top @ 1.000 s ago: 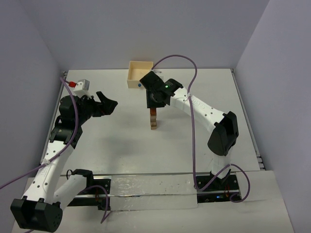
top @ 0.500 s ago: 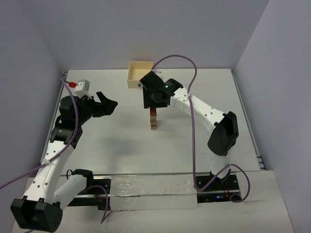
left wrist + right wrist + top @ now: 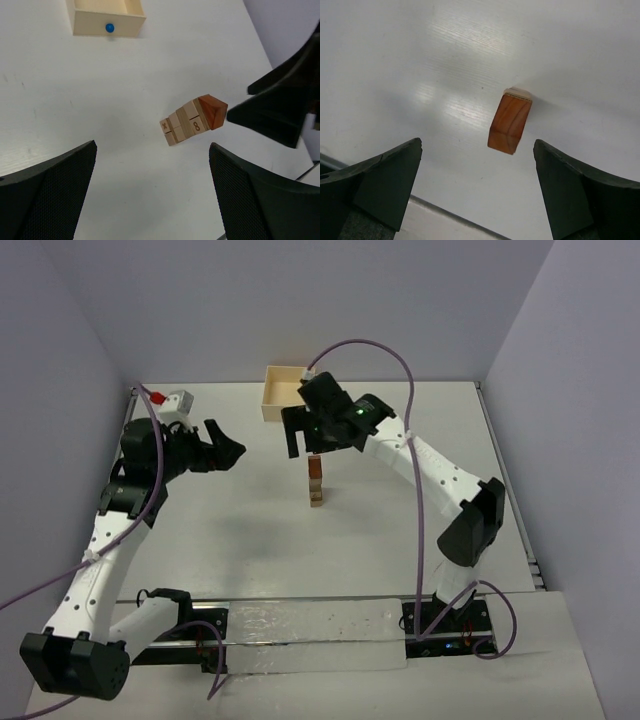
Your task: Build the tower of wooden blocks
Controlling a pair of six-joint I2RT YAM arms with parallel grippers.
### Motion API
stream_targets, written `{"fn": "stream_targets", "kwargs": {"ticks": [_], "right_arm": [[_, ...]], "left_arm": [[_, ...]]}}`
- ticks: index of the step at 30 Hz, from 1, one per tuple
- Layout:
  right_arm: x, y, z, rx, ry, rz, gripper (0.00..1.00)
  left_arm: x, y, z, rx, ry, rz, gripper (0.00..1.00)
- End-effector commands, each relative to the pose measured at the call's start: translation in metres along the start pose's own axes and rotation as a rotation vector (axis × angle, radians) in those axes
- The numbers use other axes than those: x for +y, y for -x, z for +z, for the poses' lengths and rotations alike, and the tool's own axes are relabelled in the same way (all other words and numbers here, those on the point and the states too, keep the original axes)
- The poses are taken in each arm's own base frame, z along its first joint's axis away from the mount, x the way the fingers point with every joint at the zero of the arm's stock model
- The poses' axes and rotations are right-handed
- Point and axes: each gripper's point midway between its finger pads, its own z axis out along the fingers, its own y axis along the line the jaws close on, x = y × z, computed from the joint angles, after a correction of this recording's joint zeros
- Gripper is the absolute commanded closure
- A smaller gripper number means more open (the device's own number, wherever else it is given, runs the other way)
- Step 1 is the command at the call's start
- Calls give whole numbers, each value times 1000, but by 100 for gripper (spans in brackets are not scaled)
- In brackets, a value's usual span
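Top external view, read from the left: the left gripper [image 3: 225, 452] is held above the left part of the table [image 3: 250, 540], well apart from the stack, with its jaws spread wide and nothing between them. It is judged to be parked there so that the middle of the table is left free for the other arm, while its wrist camera is aimed at the work. Near the table's centre the tower [image 3: 316, 483] is seen as a narrow upright column, one block wide. In the left wrist view tan blocks with printed marks are made out in it, capped by a reddish-brown block [image 3: 211, 111]. Behind the tower, at the far edge, a pale wooden box [image 3: 278, 405] with a blue dot [image 3: 109, 28] is set, apart from the column. Directly above the tower the right gripper [image 3: 312, 445] is hung with its fingers pointing down and spread to either side of the top block. In the right wrist view clear gaps are shown on both sides of that block, so no contact is made and the block is borne by the stack alone. The wide spread is judged to be kept so that the arm can be lifted away without the column being brushed. No loose wood blocks are seen on the table, so the tower appears close to finished.
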Motion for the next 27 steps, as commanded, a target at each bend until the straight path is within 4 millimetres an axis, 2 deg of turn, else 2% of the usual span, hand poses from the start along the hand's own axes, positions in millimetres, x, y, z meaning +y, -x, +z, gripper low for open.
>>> {"fn": "stream_targets", "kwargs": {"ticks": [1, 3, 4, 5, 6, 7, 8, 9, 12, 14, 16, 20, 23, 27], "right_arm": [[-11, 59, -82, -230, 132, -40, 0], [-38, 67, -97, -255, 166, -12, 0], [-64, 72, -102, -279, 134, 22, 0], [-73, 73, -105, -286, 131, 26, 0], [-90, 72, -107, -298, 119, 33, 0], [-114, 69, -111, -318, 95, 46, 0], [-121, 63, -109, -325, 80, 38, 0], [-151, 57, -111, -351, 21, 56, 0], [-188, 34, -110, -385, -88, 20, 0], [-203, 21, -108, -400, -145, 25, 0], [-218, 6, -105, -410, -198, 57, 0], [-226, -14, -92, -387, -198, 97, 0], [-241, -18, -87, -378, -253, 118, 0], [-248, -20, -81, -362, -282, 150, 0]], "left_arm": [[0, 15, 5, 120, 25, 98, 1], [0, 37, 5, 122, 49, 158, 1], [0, 41, 6, 115, 43, 182, 1], [-2, 45, 7, 105, 34, 205, 1], [-2, 48, 8, 92, 27, 234, 1], [-2, 51, 9, 80, 24, 263, 1], [1, 53, 12, 76, 36, 273, 1], [8, 55, 16, 75, 66, 273, 1], [32, 52, 31, 97, 161, 245, 1], [37, 49, 35, 92, 174, 241, 1], [51, 30, 44, 107, 191, 232, 1], [74, 13, 52, 115, 263, 227, 1], [89, 0, 54, 144, 324, 202, 1], [91, 0, 48, 121, 338, 200, 1]]}}
